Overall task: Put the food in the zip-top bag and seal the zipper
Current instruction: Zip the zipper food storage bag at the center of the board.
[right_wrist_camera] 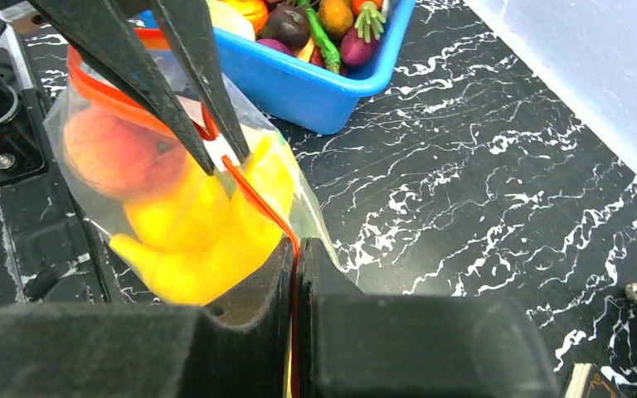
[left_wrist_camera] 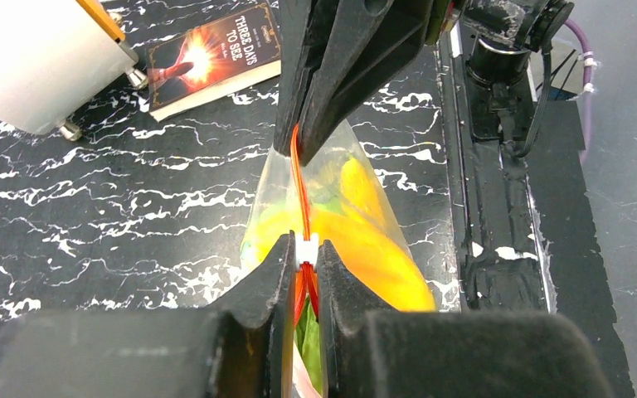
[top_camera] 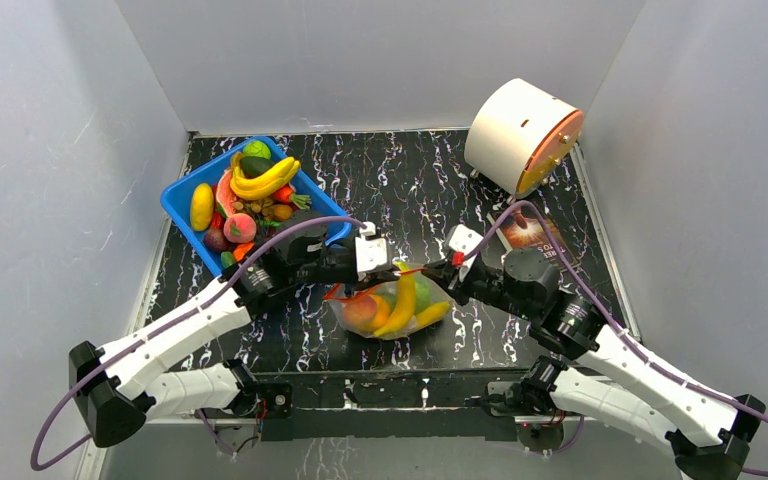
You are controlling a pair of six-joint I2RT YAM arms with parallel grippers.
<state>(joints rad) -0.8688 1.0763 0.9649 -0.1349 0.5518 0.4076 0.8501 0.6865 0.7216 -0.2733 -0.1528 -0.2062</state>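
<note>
The clear zip-top bag (top_camera: 388, 326) hangs between my two grippers just above the table's front middle. It holds a pink peach (right_wrist_camera: 112, 153), yellow bananas (right_wrist_camera: 191, 224) and green lettuce (left_wrist_camera: 313, 340). The red-orange zipper (left_wrist_camera: 300, 186) runs taut between the grippers. My left gripper (left_wrist_camera: 305, 250) is shut on the white slider on the zipper. My right gripper (right_wrist_camera: 295, 249) is shut on the zipper's end, the strip pinched flat between its pads. In the top view the left gripper (top_camera: 396, 268) and right gripper (top_camera: 442, 273) nearly meet over the bag.
A blue basket (top_camera: 182, 205) heaped with more toy food stands at the back left, close behind the left arm. A white cylinder (top_camera: 520, 135) stands at the back right. A book (top_camera: 532, 236) lies beside the right arm.
</note>
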